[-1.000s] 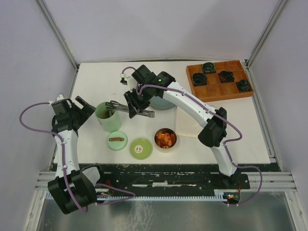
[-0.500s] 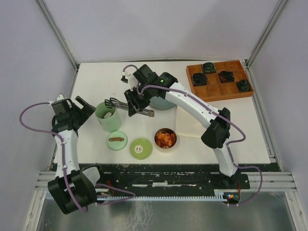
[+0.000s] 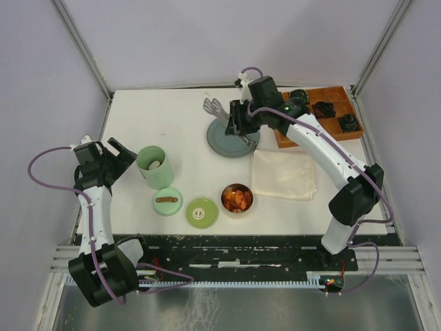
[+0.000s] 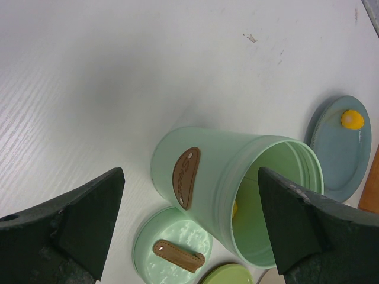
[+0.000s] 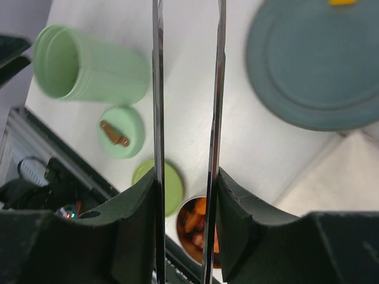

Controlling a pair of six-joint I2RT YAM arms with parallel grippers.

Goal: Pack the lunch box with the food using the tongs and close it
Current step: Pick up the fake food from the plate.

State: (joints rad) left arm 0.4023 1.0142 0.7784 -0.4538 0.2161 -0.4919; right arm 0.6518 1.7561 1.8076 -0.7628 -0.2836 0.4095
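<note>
Checking for markings finds a brown oval patch (image 4: 185,176) on the mint-green canister (image 3: 153,167), its script too faint to read; the canister stands uncapped at 9 o'clock on the white table (image 3: 179,117), with its flat lid (image 3: 167,201), the lime-green lid (image 3: 202,213) and the steel bowl (image 3: 224,198) of orange food (image 3: 238,200) in a row toward 6 o'clock. The right gripper (image 3: 238,124) is clamped on the tongs (image 3: 212,107) over the grey-blue plate (image 3: 224,145) at 12 o'clock, where one yellow piece (image 4: 352,119) lies; the left gripper (image 3: 120,153) stands spread wide and empty, near the canister at its 9 o'clock, and pale walls (image 3: 227,41) enclose the table
</note>
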